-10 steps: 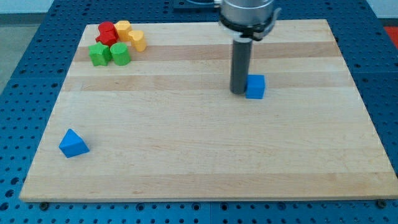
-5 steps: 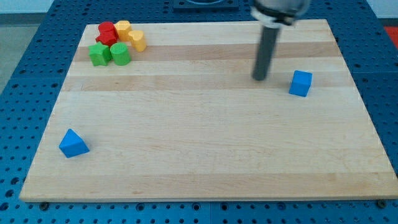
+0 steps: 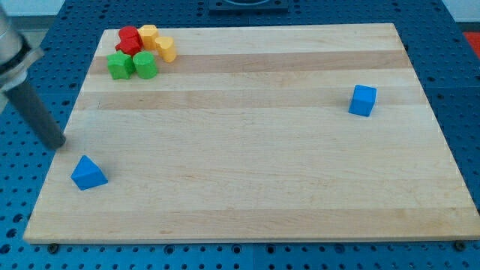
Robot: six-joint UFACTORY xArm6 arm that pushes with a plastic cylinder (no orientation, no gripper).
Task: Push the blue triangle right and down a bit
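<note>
My tip (image 3: 57, 142) sits at the board's (image 3: 247, 187) left edge, just above the blue triangle (image 3: 88, 173) near the bottom-left corner, not touching it.

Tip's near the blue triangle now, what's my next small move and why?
Probably drive my tip down and right into the blue triangle. The tip sits just up and left of it, not touching, so that line should push it right and down.

The wooden board (image 3: 247, 187) rests on a blue perforated table (image 3: 465, 90). At 8 o'clock on the board: a blue triangle (image 3: 89, 173). At 3 o'clock: a blue cube (image 3: 363, 100). At 11 o'clock, a tight cluster: two red blocks (image 3: 130, 40), two yellow blocks (image 3: 148, 34) (image 3: 166, 49), two green blocks (image 3: 119, 65) (image 3: 145, 65).
</note>
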